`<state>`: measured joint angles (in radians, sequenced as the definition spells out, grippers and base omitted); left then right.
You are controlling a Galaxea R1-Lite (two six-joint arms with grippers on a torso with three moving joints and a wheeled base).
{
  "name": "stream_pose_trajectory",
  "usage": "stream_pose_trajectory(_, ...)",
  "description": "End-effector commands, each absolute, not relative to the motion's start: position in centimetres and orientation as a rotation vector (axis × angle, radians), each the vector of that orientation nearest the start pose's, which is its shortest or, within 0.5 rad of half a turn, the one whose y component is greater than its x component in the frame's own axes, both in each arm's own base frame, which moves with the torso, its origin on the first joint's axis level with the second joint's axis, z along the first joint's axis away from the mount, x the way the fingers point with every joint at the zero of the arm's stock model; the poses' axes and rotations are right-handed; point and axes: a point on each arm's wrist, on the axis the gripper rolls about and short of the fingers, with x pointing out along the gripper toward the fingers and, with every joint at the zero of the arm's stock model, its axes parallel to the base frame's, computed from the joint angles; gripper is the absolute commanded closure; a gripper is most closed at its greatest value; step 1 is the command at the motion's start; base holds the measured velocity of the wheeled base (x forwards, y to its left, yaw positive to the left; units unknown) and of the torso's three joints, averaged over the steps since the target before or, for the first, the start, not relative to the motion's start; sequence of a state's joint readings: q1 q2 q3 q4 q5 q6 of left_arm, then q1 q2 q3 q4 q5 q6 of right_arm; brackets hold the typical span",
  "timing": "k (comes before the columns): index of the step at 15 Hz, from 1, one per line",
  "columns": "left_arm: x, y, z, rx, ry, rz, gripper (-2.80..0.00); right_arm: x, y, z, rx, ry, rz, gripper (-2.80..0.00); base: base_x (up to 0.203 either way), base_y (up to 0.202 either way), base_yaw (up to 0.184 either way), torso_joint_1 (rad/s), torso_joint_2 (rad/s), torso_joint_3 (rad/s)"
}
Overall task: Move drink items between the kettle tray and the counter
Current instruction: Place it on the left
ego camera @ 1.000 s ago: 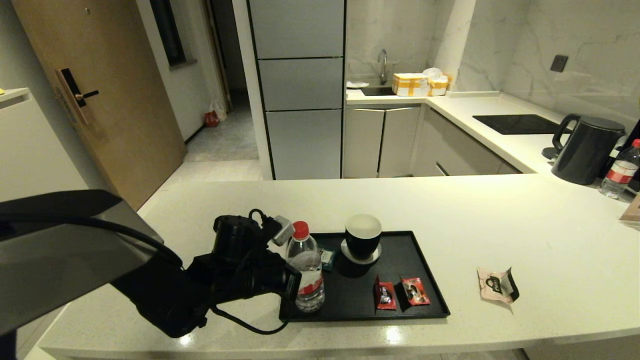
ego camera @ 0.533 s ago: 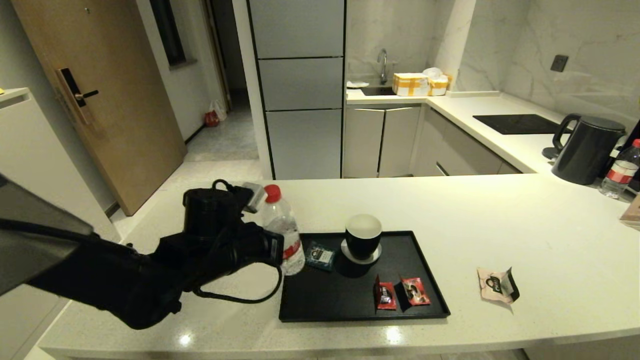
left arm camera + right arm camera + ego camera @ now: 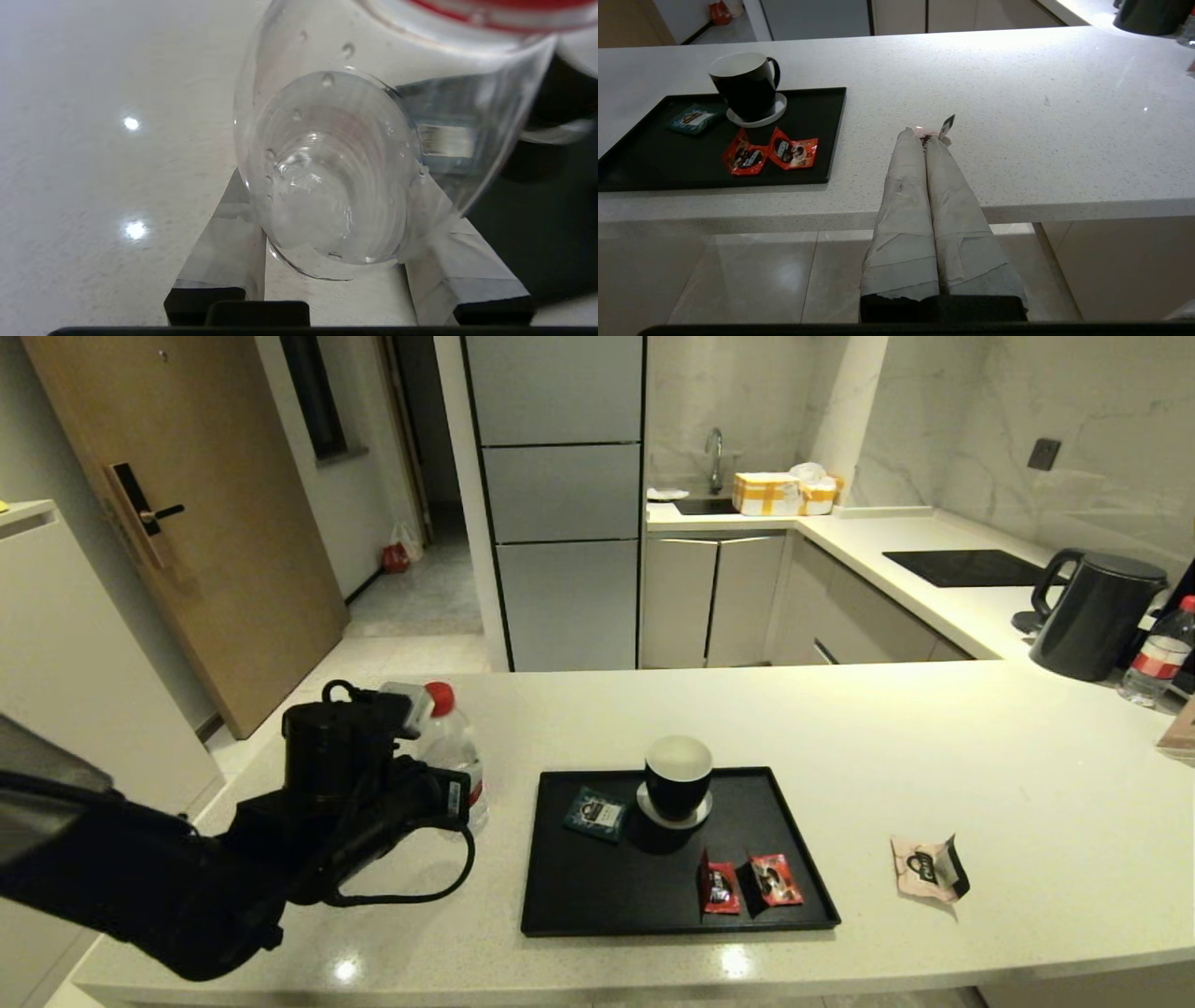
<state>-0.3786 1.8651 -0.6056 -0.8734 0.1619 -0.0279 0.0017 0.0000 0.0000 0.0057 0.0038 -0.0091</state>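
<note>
Bottle (image 3: 455,751) sits pinched upright between my left gripper's (image 3: 446,795) fingers (image 3: 224,242), over the counter (image 3: 934,747) just left of the tray (image 3: 597,905). My right gripper (image 3: 924,135), fingers pressed together, waits off the near edge, before the beige sachet (image 3: 927,868) lying right of the tray
</note>
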Motion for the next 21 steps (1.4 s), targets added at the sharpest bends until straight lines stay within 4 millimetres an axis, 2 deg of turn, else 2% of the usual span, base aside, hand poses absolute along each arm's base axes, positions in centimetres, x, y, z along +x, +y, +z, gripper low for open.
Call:
stream_pose_trajectory(1, 30.0, -11.4, 6.1, 0.087, 0.382, -0.171, 0.00, -2.3, 0.0, 7.4, -0.009, 0.009, 0.006, 0.00, 0.000, 0.000, 0.000, 0.000, 0.00, 0.000)
stream_pose_trajectory(3, 30.8, -11.5, 2.7, 0.096, 0.358, -0.116, 0.00, -2.3, 0.0, 7.4, -0.011, 0.008, 0.006, 0.00, 0.000, 0.000, 0.000, 0.000, 0.00, 0.000)
stream_pose_trajectory(5, 30.5, -11.3, 1.4, 0.099, 0.339, -0.077, 0.00, -2.3, 0.0, 7.4, -0.009, 0.009, 0.006, 0.00, 0.000, 0.000, 0.000, 0.000, 0.00, 0.000)
stream_pose_trajectory(15, 30.7, -11.2, 0.5, 0.112, 0.373, -0.066, 0.00, -2.3, 0.0, 7.4, -0.009, 0.009, 0.006, 0.00, 0.000, 0.000, 0.000, 0.000, 0.00, 0.000)
stream_pose_trajectory(16, 30.7, -11.2, 0.7, 0.111, 0.373, -0.066, -2.80, -2.3, 0.0, 7.4, -0.009, 0.009, 0.006, 0.00, 0.000, 0.000, 0.000, 0.000, 0.00, 0.000)
stream_pose_trajectory(21, 30.8, -11.2, 0.7, 0.109, 0.368, -0.064, -2.80, -2.3, 0.0, 7.4, -0.009, 0.009, 0.006, 0.00, 0.000, 0.000, 0.000, 0.000, 0.00, 0.000)
